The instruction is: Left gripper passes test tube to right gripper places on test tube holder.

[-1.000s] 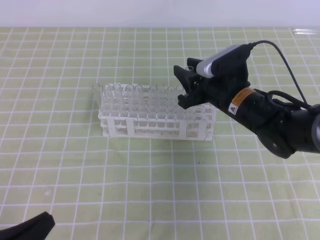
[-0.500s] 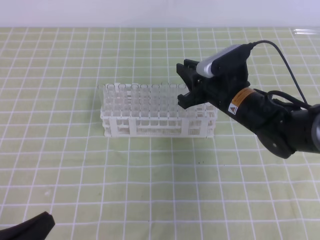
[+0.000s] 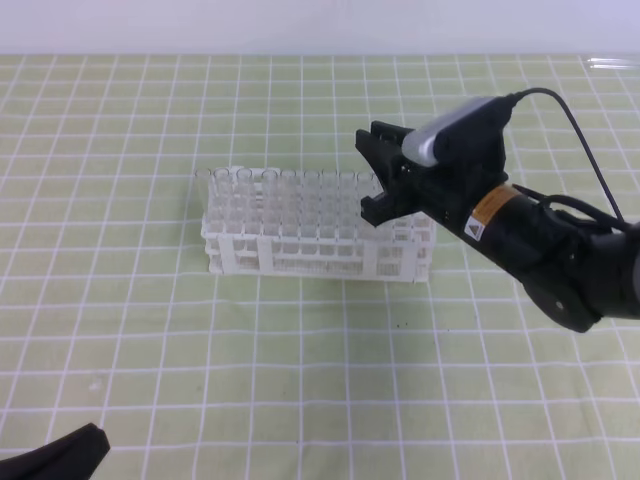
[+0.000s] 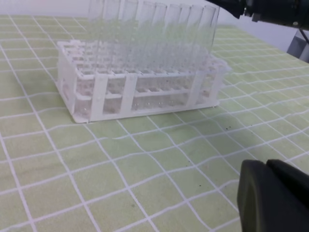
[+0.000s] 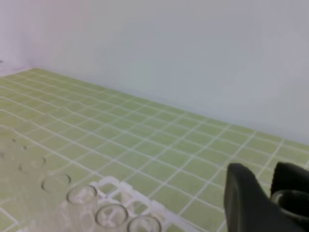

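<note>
Right gripper (image 3: 378, 175) over test tube holder (image 3: 315, 250), centre frame, jaws nearly closed; any held tube unclear.
Left gripper (image 4: 275, 195) shut, empty; low travel may knock racked tubes.

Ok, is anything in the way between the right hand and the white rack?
Nothing visible is. The right hand hangs over the right end of the test tube holder, with no object between them. The only things there are the clear tubes standing in its holes.

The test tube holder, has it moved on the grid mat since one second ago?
Yes. The test tube holder has shifted slightly right and turned squarer to the grid lines of the mat.
</note>
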Robot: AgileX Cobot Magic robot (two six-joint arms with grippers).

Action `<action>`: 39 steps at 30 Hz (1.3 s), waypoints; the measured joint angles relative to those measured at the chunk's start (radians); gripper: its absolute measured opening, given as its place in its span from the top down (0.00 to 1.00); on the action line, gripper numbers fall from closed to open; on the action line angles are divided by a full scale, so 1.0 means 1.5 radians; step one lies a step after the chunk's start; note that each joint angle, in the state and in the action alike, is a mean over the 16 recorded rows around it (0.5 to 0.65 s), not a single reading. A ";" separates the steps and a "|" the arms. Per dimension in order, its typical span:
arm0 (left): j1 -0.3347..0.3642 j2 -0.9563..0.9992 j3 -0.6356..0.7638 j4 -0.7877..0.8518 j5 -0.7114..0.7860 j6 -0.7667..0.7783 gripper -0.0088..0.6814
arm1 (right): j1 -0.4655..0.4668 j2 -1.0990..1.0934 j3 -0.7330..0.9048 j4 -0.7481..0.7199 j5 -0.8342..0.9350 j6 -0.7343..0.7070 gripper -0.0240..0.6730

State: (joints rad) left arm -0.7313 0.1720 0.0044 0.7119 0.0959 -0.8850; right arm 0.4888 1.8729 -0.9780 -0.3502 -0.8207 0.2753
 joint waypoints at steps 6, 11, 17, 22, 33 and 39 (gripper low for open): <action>0.000 0.001 0.001 0.000 0.000 0.000 0.99 | 0.000 -0.004 0.018 0.002 -0.026 -0.002 0.84; 0.000 0.001 0.002 0.000 -0.001 0.000 0.99 | 0.000 -0.005 0.024 0.001 -0.033 -0.007 0.84; 0.000 0.001 0.002 0.000 -0.001 0.000 0.99 | 0.000 -0.005 0.025 -0.003 -0.029 -0.015 0.84; 0.000 0.001 0.002 0.000 0.000 0.000 0.99 | 0.000 -0.004 0.025 -0.005 -0.026 -0.023 0.84; 0.000 0.000 0.000 0.000 0.000 0.000 0.99 | 0.000 0.001 0.025 -0.003 -0.029 -0.029 0.84; 0.000 0.000 0.001 0.000 0.000 0.000 0.99 | 0.000 0.003 0.025 -0.002 -0.026 -0.025 0.80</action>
State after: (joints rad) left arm -0.7312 0.1724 0.0055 0.7121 0.0959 -0.8850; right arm 0.4888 1.8777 -0.9402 -0.3535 -0.8602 0.2374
